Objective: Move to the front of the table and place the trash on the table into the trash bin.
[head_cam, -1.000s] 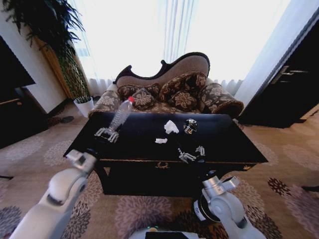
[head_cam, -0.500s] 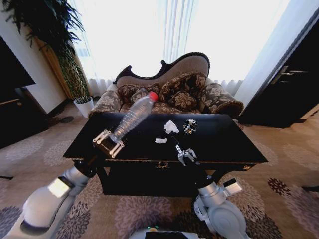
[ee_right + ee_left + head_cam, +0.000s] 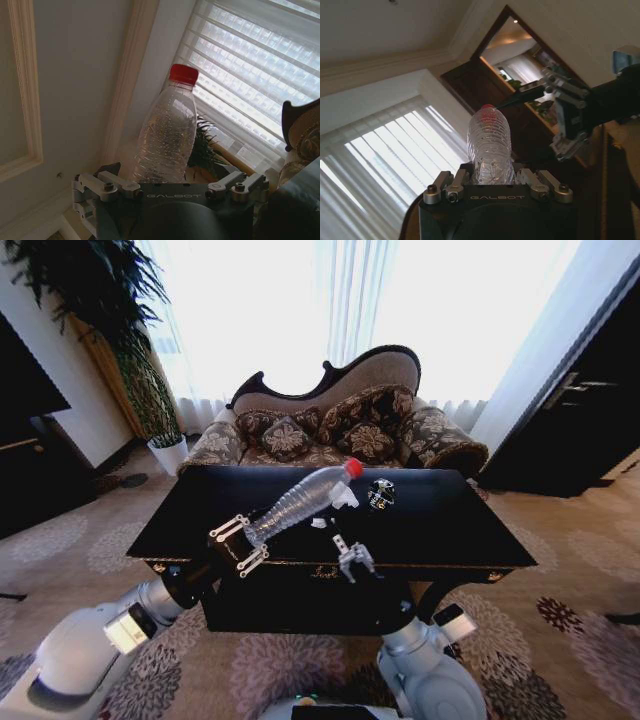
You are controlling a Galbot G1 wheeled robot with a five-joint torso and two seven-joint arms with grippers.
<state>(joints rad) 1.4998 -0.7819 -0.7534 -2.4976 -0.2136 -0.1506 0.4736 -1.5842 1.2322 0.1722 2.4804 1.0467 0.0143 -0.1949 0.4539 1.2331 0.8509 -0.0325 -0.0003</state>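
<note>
Above the table's [image 3: 470, 530] front edge, the left gripper [image 3: 240, 545] pinches the bottle [image 3: 300, 502] base, cap tilted toward the sofa [image 3: 340, 420]; right gripper [image 3: 352, 558] beside it, fingers spread; tissue [image 3: 345, 497] and can [image 3: 380, 493] on the table.

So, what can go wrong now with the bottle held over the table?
The left tool grips the bottle only at its base, tilted, so it may slip out. The right tool waits open close beside the bottle, so the two arms might collide.
</note>
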